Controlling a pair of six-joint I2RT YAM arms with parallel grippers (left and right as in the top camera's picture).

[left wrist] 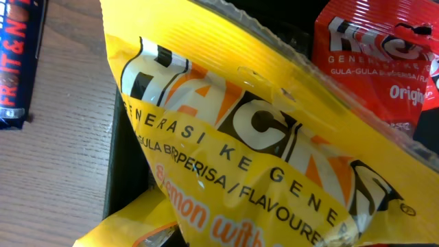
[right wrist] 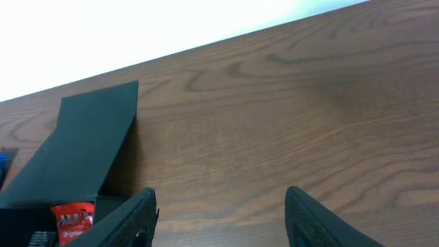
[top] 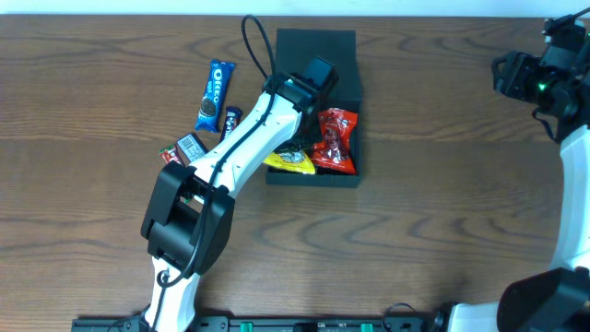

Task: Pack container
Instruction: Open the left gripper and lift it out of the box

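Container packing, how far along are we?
Done: red Hacks packet lies in the open container. In hand: the left arm holds the yellow one. Remaining: Oreo packet, Fruit & Nut bar and smaller packets on the table, then the lid.

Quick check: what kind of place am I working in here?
Probably a lab or test bench: a wood-grain table against a plain white backdrop, with a box and snack packets laid out for two robot arms.

Dark wood-grain table with container, Oreo packet and small snack bars.
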